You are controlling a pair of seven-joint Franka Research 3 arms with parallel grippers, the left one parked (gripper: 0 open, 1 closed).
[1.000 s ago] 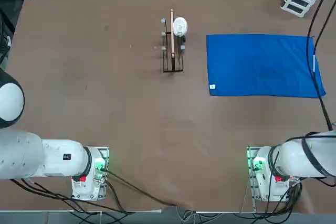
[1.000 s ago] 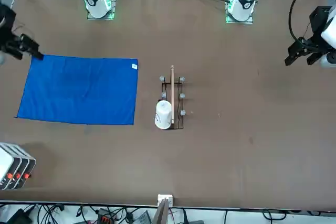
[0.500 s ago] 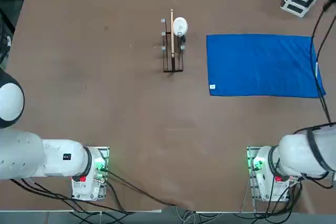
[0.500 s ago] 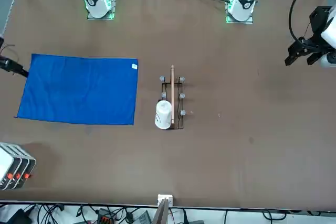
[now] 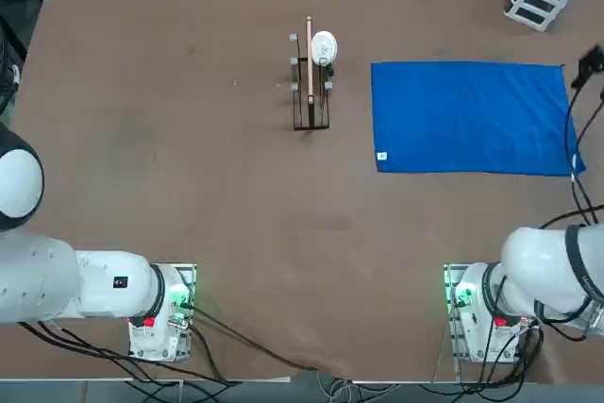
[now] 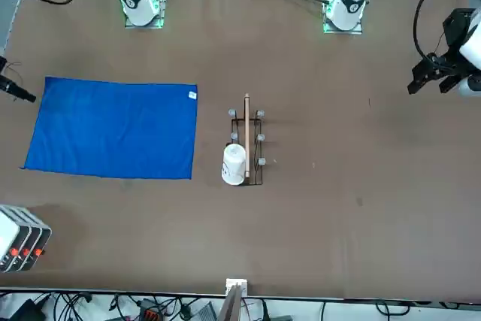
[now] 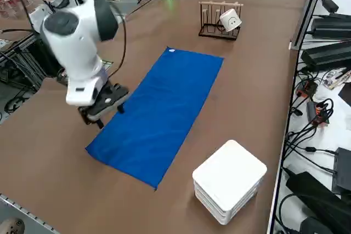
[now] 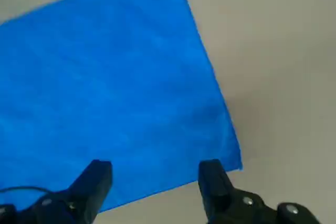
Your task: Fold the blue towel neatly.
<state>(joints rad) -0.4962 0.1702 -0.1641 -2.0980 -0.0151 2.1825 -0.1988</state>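
Towel [image 5: 469,118] lies flat and unfolded on the brown table [image 5: 236,214], near the robot's right edge, white tag at the corner nearest the rack [image 5: 310,82]. Gripper [image 8: 155,179] hovers wide open and empty above the short edge farthest from that rack. A clean fold likely means pinching one corner squarely, lifting only slightly, and matching edges. A white box [image 7: 229,181] sits beyond the towel; cables crowd the table's far side.

One towel [image 5: 469,118], one rack [image 5: 310,92], one cup [image 5: 323,46]
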